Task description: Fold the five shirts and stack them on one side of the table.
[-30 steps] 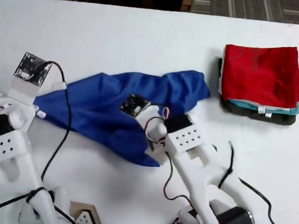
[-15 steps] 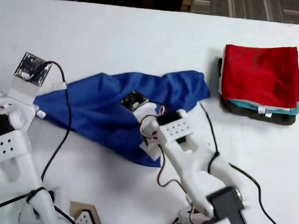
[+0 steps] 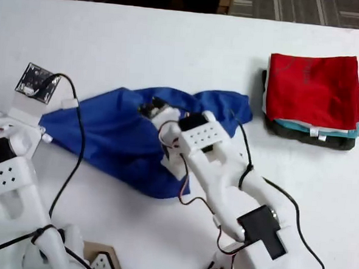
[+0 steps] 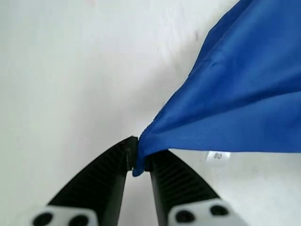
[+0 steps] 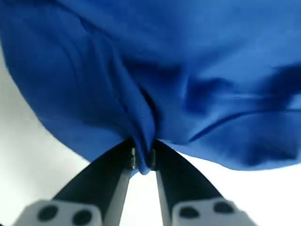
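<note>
The blue shirt (image 3: 118, 140) is spread mid-table, left of the folded stack (image 3: 313, 94). Its left corner is pinched by the left gripper (image 4: 139, 160) and a ridge of cloth by the right gripper (image 5: 142, 160), likely so it can be folded over.

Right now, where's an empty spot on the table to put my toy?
The widest bare table is the far strip beyond the blue shirt and the stack of folded shirts. Another patch lies nearer, between that stack and the right arm. The middle and near edge are crowded with the shirt, the left arm and cables.
</note>
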Robot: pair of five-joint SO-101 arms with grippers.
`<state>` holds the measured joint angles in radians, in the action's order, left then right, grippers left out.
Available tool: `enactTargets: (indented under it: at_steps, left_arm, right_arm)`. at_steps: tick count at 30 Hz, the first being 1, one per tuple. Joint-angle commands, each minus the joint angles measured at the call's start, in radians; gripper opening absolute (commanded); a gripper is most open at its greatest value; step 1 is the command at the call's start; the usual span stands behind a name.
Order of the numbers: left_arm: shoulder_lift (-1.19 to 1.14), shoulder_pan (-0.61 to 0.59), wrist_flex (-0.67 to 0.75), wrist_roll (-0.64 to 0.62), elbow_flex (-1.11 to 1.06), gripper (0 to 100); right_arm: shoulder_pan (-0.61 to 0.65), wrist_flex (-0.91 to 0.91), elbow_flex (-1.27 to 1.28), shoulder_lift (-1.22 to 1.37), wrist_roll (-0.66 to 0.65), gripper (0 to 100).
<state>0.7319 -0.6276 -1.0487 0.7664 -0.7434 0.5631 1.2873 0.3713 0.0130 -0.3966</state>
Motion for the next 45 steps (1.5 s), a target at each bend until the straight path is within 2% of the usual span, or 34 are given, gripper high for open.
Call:
enactTargets:
  at_steps: [1,9,14,16,19,25,34,38,45]
  left_arm:
    - [0.002,-0.011,0.015,0.008,0.004,3]
    - [0.005,-0.011,0.015,0.006,0.005,3]
    - [0.011,-0.005,0.012,-0.011,0.022,3]
    - [0.011,-0.003,-0.012,-0.071,0.059,3]
    - [0.011,0.029,-0.103,-0.167,0.189,3]
    - [0.011,0.172,-0.31,-0.304,0.503,3]
    - [0.011,0.219,-0.457,-0.331,0.848,3]
    - [0.011,0.218,-0.52,-0.384,0.967,3]
    - [0.011,0.218,-0.565,-0.384,1.129,3]
  right_arm:
    - [0.002,0.084,-0.127,-0.062,0.009,1.8]
    - [-0.036,0.119,-0.187,-0.222,0.0,1.8]
    - [-0.223,0.09,-0.255,-0.321,0.0,1.8]
    - [-0.312,0.074,-0.301,-0.358,0.008,1.8]
    - [-0.369,0.028,-0.359,-0.409,0.008,1.8]
    - [-0.367,-0.058,-0.393,-0.483,0.006,1.8]
    - [-0.435,-0.077,-0.462,-0.75,-0.002,1.8]
    - [-0.478,-0.079,-0.514,-0.862,-0.002,1.8]
    - [-0.524,-0.082,-0.577,-0.981,-0.002,1.8]
